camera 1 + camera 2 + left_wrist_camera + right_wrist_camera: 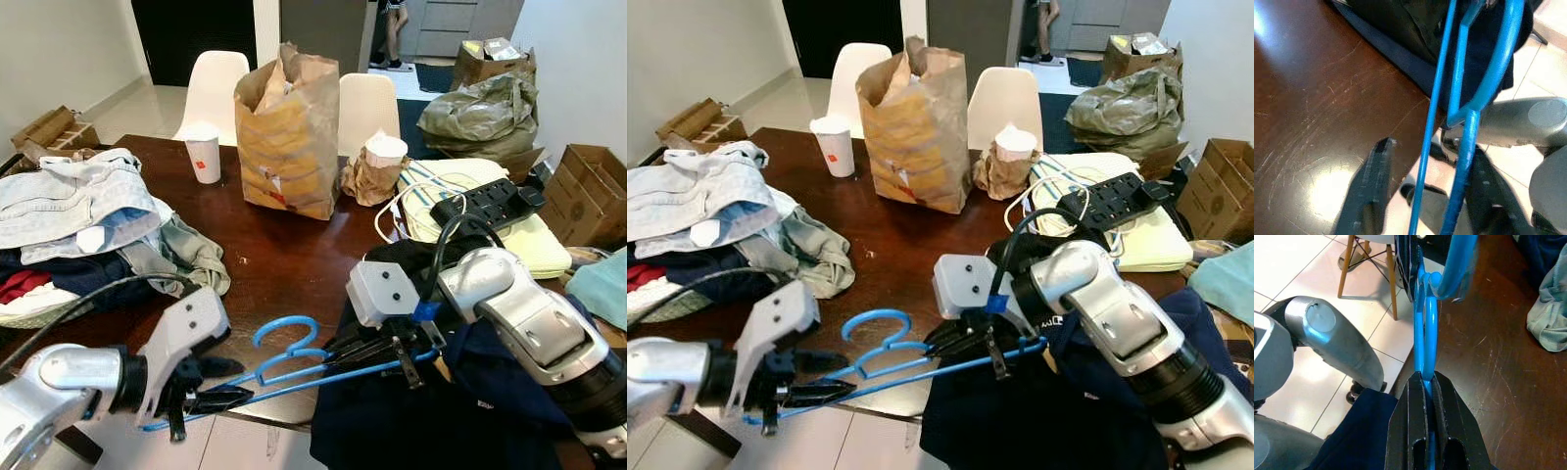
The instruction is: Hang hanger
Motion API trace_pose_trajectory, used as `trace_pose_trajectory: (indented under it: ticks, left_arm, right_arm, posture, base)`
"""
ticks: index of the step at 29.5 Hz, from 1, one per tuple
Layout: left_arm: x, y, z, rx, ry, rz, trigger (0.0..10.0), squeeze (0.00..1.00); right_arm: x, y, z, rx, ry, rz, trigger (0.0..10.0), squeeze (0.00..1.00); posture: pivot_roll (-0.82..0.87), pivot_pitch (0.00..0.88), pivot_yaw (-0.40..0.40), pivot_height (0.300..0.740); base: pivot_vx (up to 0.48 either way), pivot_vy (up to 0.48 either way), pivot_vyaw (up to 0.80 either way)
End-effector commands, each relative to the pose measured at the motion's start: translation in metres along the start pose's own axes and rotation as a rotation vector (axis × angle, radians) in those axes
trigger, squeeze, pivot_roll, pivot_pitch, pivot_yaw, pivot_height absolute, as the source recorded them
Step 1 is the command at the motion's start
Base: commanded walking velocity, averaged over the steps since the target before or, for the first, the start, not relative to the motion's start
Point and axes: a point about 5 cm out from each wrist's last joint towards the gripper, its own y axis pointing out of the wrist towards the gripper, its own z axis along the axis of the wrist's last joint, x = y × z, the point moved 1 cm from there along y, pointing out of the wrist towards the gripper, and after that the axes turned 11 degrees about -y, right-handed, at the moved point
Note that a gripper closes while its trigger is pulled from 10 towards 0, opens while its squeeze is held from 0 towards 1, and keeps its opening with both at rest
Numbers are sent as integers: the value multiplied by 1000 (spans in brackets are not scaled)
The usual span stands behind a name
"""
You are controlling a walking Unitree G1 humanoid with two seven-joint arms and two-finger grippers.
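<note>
**Right wrist view confirmed the clamp on a hanger not yet hung**

Right wrist view showed what the head cameras could not: the right gripper [1426, 431] had its two black fingers pressed narrowly together on a blue hanger [1425, 333], the plastic running straight out from between the pads. From the left eye view the same grip was half lost against the dark navy garment [411, 411] draped over the near right edge of the table [284, 255].

The hanger lay roughly level along the near table edge, its hook curling up toward the far side, spanning the two arms. At its left end, the left gripper [211, 397] sat around the bars. The left wrist view showed those fingers [1374, 186] standing apart, with the blue bars passing between them and one bar close against the far finger; whether they truly pinched it I could not tell.

Judged from this, the step in hand was lifting and steadying the hanger, possibly with the garment to be threaded on. No rail or hook to hang it from appeared, so the next move likely called for raising the hanger clear of the table and turning to find one.

A brown paper bag [289, 137], a paper cup [204, 157], a clothes pile [88, 225] and a power strip [485, 201] lay farther back.
</note>
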Motion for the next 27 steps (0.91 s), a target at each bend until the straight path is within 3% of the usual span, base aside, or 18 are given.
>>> trace_pose_trajectory:
  ticks: [1,6,7,8,10,12,14,15,16,17,18,19,20,22,23,24,26,27]
  left_arm:
    - [-1,-5,9,52,0,-3,10000,1000]
    - [-6,-30,35,231,11,48,10000,1000]
    - [-9,-54,54,362,32,109,10000,1000]
    - [-9,-54,54,362,32,109,10000,1000]
    - [-11,-74,67,457,57,174,10000,1000]
    - [-11,-74,67,457,57,174,10000,1000]
    - [-22,-104,82,622,69,386,10000,1000]
    - [-22,-104,82,622,69,386,10000,1000]
    - [-29,-115,85,686,51,485,10000,1000]
    - [-35,-121,84,737,27,583,10000,780]
    - [-43,-126,78,803,-22,709,10000,0]
    - [-43,-126,78,803,-22,709,10000,0]
    - [-48,-128,72,844,-58,789,10000,0]
    - [-48,-128,72,844,-58,789,10000,0]
    - [-54,-125,56,839,-117,921,10000,0]
    - [-54,-125,56,839,-117,921,10000,0]
    - [-58,-104,25,774,-207,1105,10000,0]
    - [-58,-104,25,774,-207,1105,10000,0]
  right_arm:
    - [3,-2,3,14,-22,-23,0,0]
    - [16,-6,5,66,-19,-132,0,0]
    - [25,-8,5,90,-10,-208,0,0]
    - [25,-8,5,90,-10,-208,0,0]
    - [31,-10,6,113,-5,-262,0,0]
    - [31,-10,6,113,-5,-262,0,0]
    - [51,-13,10,209,48,-419,0,0]
    - [51,-13,10,209,48,-419,0,0]
    - [60,-15,12,256,81,-497,0,0]
    - [70,-17,13,302,128,-580,0,0]
    - [81,-18,12,354,213,-685,0,0]
    - [81,-18,12,354,213,-685,0,0]
    - [87,-18,11,384,274,-748,2863,0]
    - [87,-18,11,384,274,-748,2863,0]
    - [94,-15,6,426,382,-829,10000,0]
    - [94,-15,6,426,382,-829,10000,0]
    - [98,-3,-3,458,541,-928,10000,0]
    - [98,-3,-3,458,541,-928,10000,0]
  posture:
    - [16,49,18,740]
    - [15,53,17,740]
    - [18,54,15,740]
    - [18,54,15,740]
    - [29,57,9,740]
    - [29,57,9,740]
    - [44,62,3,740]
    - [44,62,3,740]
    - [46,62,1,740]
    - [52,63,-4,740]
    - [54,67,-7,740]
    - [54,67,-7,740]
    - [54,67,-7,740]
    - [54,67,-7,740]
    - [57,66,-12,740]
    - [57,66,-12,740]
    - [61,69,-18,740]
    - [61,69,-18,740]
  base:
    - [0,0,0]
    - [0,0,0]
    - [0,0,0]
    - [0,0,0]
    - [0,0,0]
    - [0,0,0]
    - [0,0,0]
    - [0,0,0]
    - [0,0,0]
    - [0,0,0]
    - [0,0,0]
    - [0,0,0]
    - [0,0,0]
    - [0,0,0]
    - [0,0,0]
    - [0,0,0]
    - [0,0,0]
    - [0,0,0]
